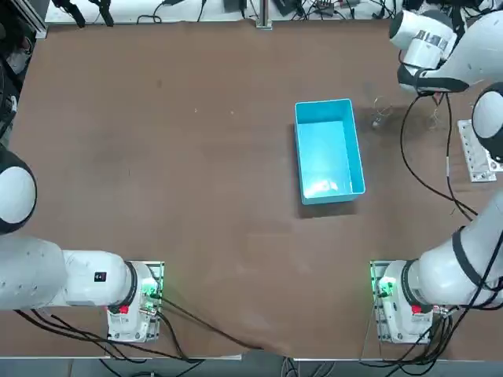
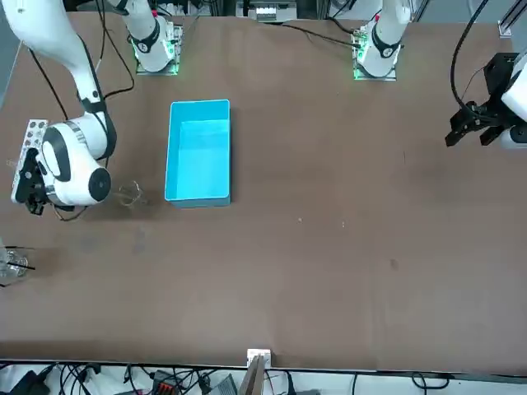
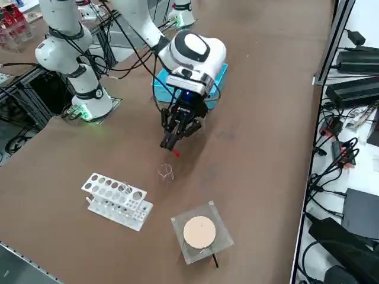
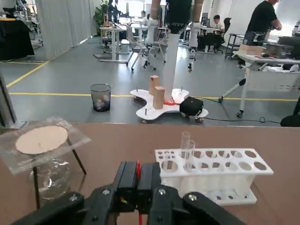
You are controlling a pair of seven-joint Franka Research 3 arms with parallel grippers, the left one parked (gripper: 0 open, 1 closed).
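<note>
One small glass beaker [image 3: 166, 171] stands on the table [image 3: 260, 118] just beyond the right gripper [image 3: 169, 143], on the side toward the white tube rack [image 3: 116, 201]. The blue bin [image 1: 326, 149] lies on the opposite side. I read the fingers as pressed together on a thin red stick [image 4: 138, 168], tips tilted down toward the beaker.

The right arm [image 3: 190, 52] is glossy white with rounded joints, looped by black cables [image 1: 409, 153]; its base [image 1: 387, 289] glows green. Its black right tool [image 3: 167, 144], above the table's [image 1: 196, 196] far right part, shows a red sliver [image 4: 138, 169] between closed fingers.
</note>
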